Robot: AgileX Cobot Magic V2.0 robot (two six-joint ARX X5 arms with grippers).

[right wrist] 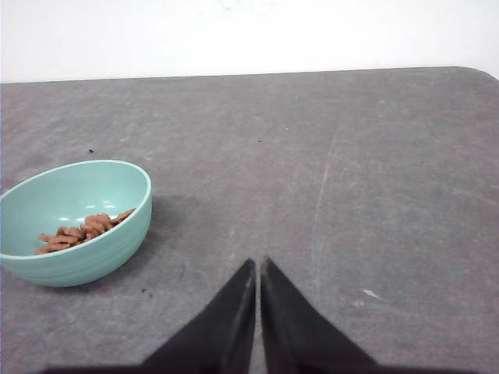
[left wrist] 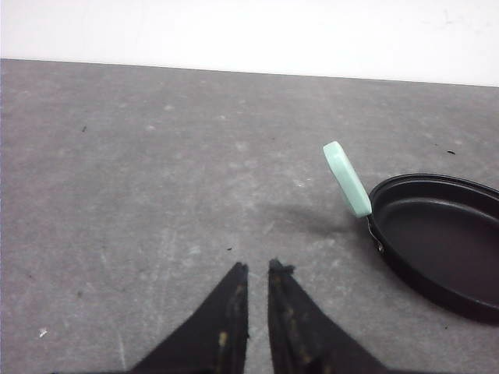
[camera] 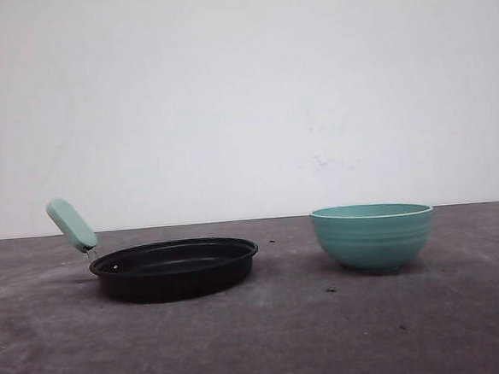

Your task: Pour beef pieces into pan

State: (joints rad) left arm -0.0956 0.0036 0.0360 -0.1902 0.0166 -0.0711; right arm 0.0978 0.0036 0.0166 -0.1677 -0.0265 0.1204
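Nothing gripped yet. Right gripper sitting nearly closed w/ bowl of beef beside it; needs opening, grabbing rim. Left gripper narrow, near pan.

Left gripper and right gripper closed, holding nothing.

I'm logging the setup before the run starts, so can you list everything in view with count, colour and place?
pan: one, black with a mint-green handle, on the table's left side, nothing in it
bowl: one, teal, on the table's right side, apart from the pan
beef pieces: a small heap, reddish-brown, inside the bowl
table: one, dark grey, under everything
left gripper: one, black, shut, over bare table beside the pan's handle
right gripper: one, black, shut, over bare table beside the bowl
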